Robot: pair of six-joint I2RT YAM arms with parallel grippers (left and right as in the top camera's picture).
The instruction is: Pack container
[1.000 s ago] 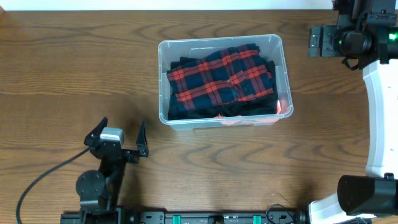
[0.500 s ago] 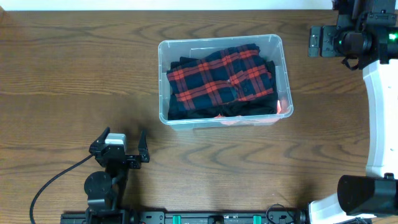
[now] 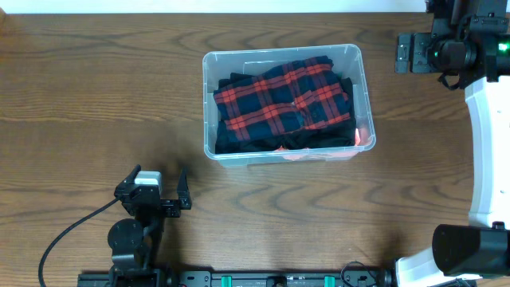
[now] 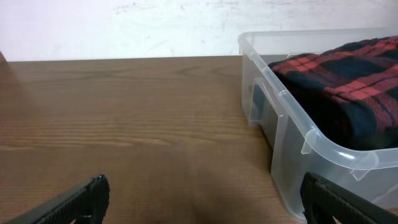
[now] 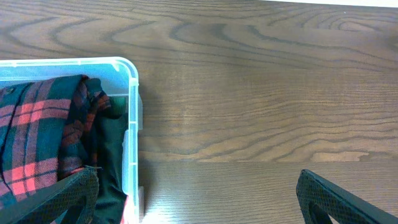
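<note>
Two grippers are seen, both spread wide with nothing held. The container [image 3: 209,104], a clear plastic bin, is set on the wooden table [image 3: 80,96] a little right of centre and toward the far edge in the overhead view. It is filled with a folded red-and-navy plaid cloth [image 3: 283,100] laid on dark fabric, and something orange [image 3: 362,137] is pressed against the near right corner. The left gripper [image 3: 156,177] is placed near the front edge of the table, to the near left of the container and well apart from it, with a black cable [image 3: 64,231] trailing off its arm. In the left wrist view the container [image 4: 292,143] is seen ahead and to the right, its near corner just above one of the dark fingers [image 4: 348,202]; bare table is seen between the tips of the left gripper [image 4: 211,202]. The right gripper [image 3: 413,53] is held off the container's far right corner, near but apart. In the right wrist view the container [image 5: 132,112] is seen at the left, its cloth overlapped by one of the fingers [image 5: 68,193]; contact there cannot be told. Table and the container's right edge are seen between the tips of the right gripper [image 5: 196,199].
</note>
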